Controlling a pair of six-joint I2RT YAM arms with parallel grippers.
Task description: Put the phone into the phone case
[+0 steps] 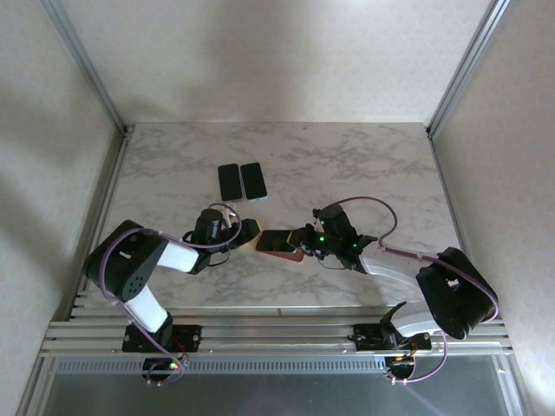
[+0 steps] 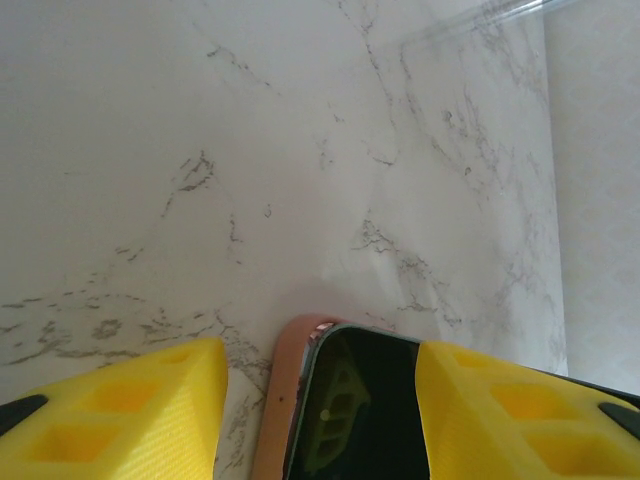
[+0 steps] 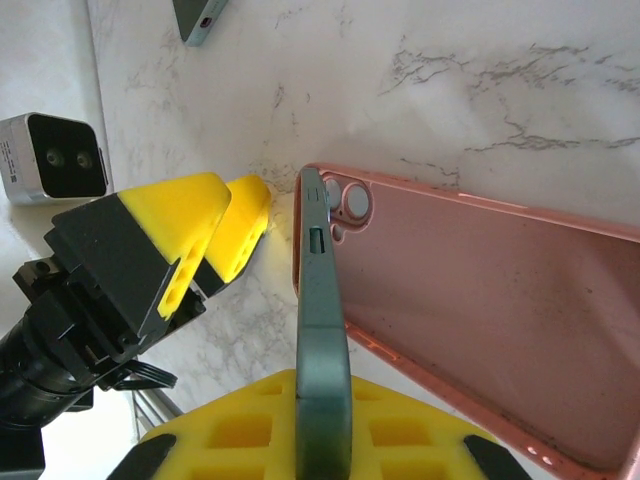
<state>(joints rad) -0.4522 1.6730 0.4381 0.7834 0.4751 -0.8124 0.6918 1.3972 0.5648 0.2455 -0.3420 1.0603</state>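
Pink and matte, the phone case [image 3: 480,300] lies flat on the white marble-veined table [image 1: 364,165], hollow side up. It has rounded corners and a camera cutout at the end nearest the left hand [image 2: 320,375]. The right hand [image 3: 322,440] is clenched on the phone [image 3: 322,330]. Its chunky yellow waffle-grid pads squeeze both flat faces, so its wrist cam sees just the thin grey-green edge. The phone's far end sits at the cutout end of the case, over its rim. The left hand is released, blocky yellow fingers [image 2: 110,410] spread wide, with the glossy black screen and the pink rim poking in between them. Farther back, two spare phones [image 1: 229,181] lie side by side, dark rounded rectangles.
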